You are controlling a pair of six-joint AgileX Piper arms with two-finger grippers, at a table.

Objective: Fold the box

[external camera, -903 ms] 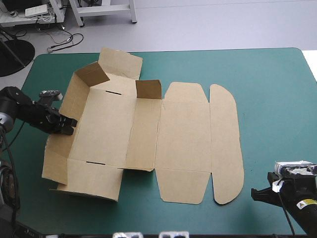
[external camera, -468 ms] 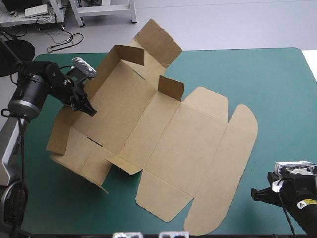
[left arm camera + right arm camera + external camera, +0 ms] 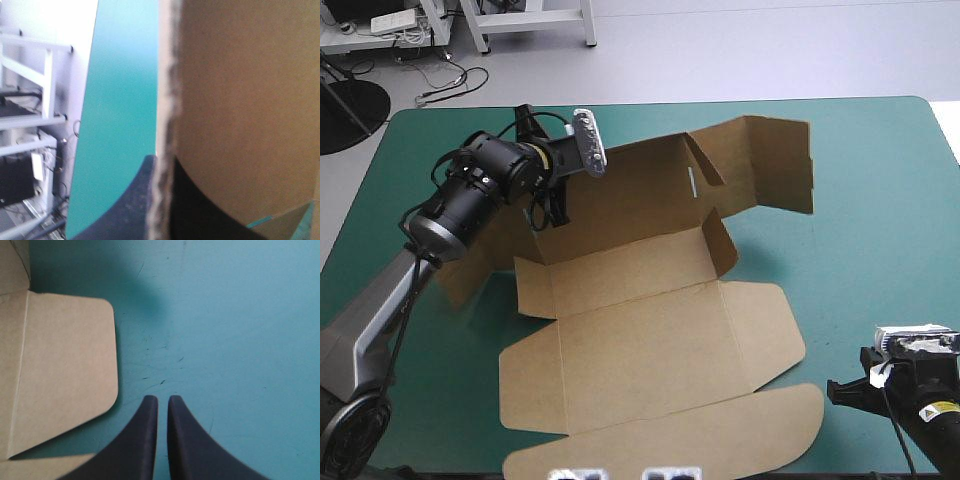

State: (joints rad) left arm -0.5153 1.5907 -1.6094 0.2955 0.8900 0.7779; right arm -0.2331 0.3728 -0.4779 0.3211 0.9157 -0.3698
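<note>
Box (image 3: 650, 310), high view: the brown sheet is lying mid-table, its lid flat toward the near edge and its far walls partly raised. A far-left wall is being gripped by the left gripper (image 3: 548, 213). The right gripper (image 3: 835, 390) is hanging at the near right corner, apart from the board.

Left wrist view: the board edge (image 3: 165, 100) is being pinched between the black fingers, which are all but closed on it.

Right wrist view: the fingers are pressed together and empty over the teal-green cover (image 3: 225, 315), just beside a rounded flap (image 3: 65, 370).

Judged step: the sheet is being positioned for wall-raising. The next move calls for a wall to be tucked, probably with the second gripper steadying the board.

The left black-fingered gripper (image 3: 546, 212) is swinging the brown cardboard box (image 3: 650, 330) a quarter turn, lid flap (image 3: 670, 445) toward the near edge.
</note>
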